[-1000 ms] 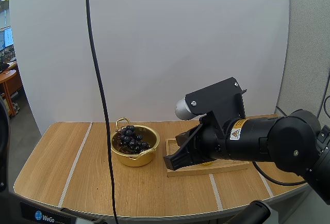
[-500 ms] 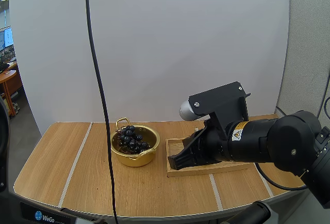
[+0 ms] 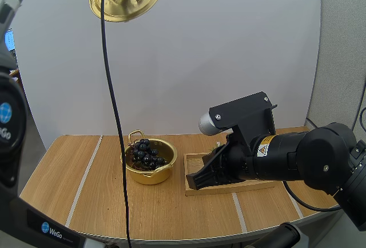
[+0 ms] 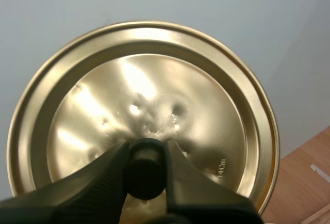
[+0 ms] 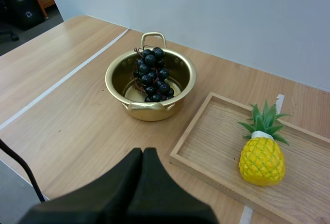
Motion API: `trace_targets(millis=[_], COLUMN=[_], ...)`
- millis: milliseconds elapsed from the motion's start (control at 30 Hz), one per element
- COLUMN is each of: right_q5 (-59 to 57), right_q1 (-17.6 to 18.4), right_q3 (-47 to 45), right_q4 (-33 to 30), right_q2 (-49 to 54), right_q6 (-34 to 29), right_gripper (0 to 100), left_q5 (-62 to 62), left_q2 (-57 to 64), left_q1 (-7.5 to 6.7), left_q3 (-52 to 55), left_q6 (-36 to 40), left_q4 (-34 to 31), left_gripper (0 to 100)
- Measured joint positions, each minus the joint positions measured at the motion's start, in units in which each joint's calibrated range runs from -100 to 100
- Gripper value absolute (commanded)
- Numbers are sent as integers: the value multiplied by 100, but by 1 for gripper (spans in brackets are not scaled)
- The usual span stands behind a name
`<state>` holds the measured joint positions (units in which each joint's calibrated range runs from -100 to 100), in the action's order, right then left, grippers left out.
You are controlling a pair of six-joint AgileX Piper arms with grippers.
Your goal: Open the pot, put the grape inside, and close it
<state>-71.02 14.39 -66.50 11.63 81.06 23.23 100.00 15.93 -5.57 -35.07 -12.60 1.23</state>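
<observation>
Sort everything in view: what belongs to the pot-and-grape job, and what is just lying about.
Job in hand: pot; grapes, already inside it; lid, held high off the pot.

Lying about: wooden tray; pineapple lying in it.

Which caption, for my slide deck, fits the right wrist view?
Shut right gripper facing a gold pot holding grapes, beside a wooden tray with a toy pineapple.

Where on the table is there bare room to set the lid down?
Left of the pot, the table is bare to its edge, and so is the strip in front of the pot. The wooden tray has free floor beside the pineapple. Crowded: the tray's end nearest the pot, where the right gripper hovers.
</observation>
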Motion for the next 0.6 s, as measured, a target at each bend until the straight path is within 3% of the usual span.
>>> trace_targets(millis=[233, 600], right_q5=[0, -38], right_q1=[0, 0], right_q3=[0, 0], right_q4=[0, 10], right_q2=[0, 0], right_q6=[0, 0], right_gripper=[0, 0], left_q5=[0, 0], left_q2=[-93, -144], left_q1=[0, 0], left_q3=[776, 3161], left_q6=[-54, -520], left_q4=[-3, 10], left_gripper=[0, 0])
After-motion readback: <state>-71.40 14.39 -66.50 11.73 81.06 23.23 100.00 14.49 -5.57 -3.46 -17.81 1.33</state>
